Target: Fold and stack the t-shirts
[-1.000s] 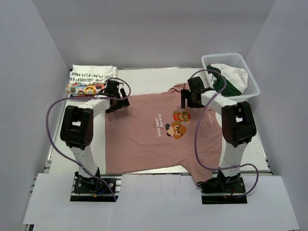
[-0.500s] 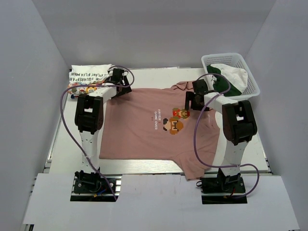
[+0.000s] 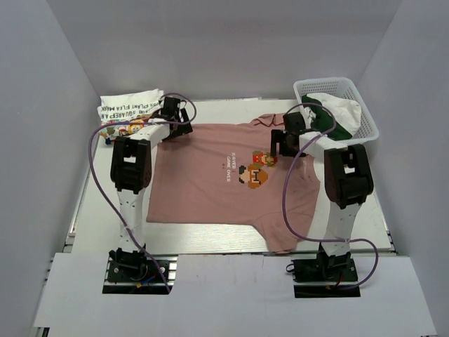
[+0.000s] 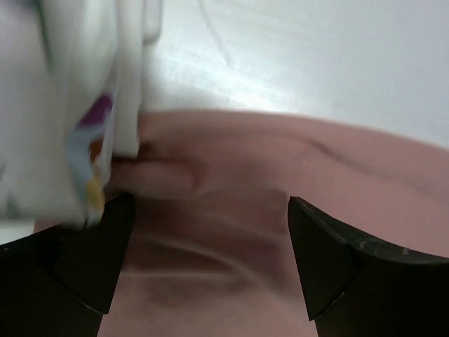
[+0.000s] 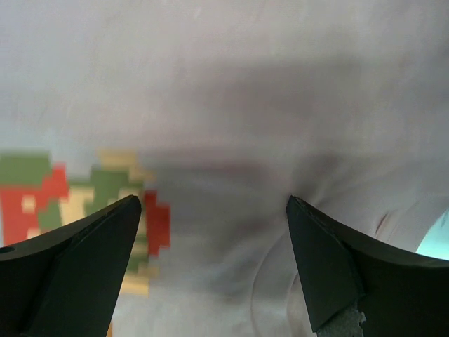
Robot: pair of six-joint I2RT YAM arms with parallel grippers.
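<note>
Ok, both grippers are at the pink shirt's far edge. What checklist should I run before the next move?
1. Left gripper open over pink shirt fabric: ok.
2. Right gripper open over the shirt, beside its print: ok.
3. Pink shirt spread out, print up: ok, though wrinkled under the left gripper.
4. White shirt clear of the left fingers: not ok, it lies right beside one.
5. Fingertips touching fabric: cannot tell.
</note>
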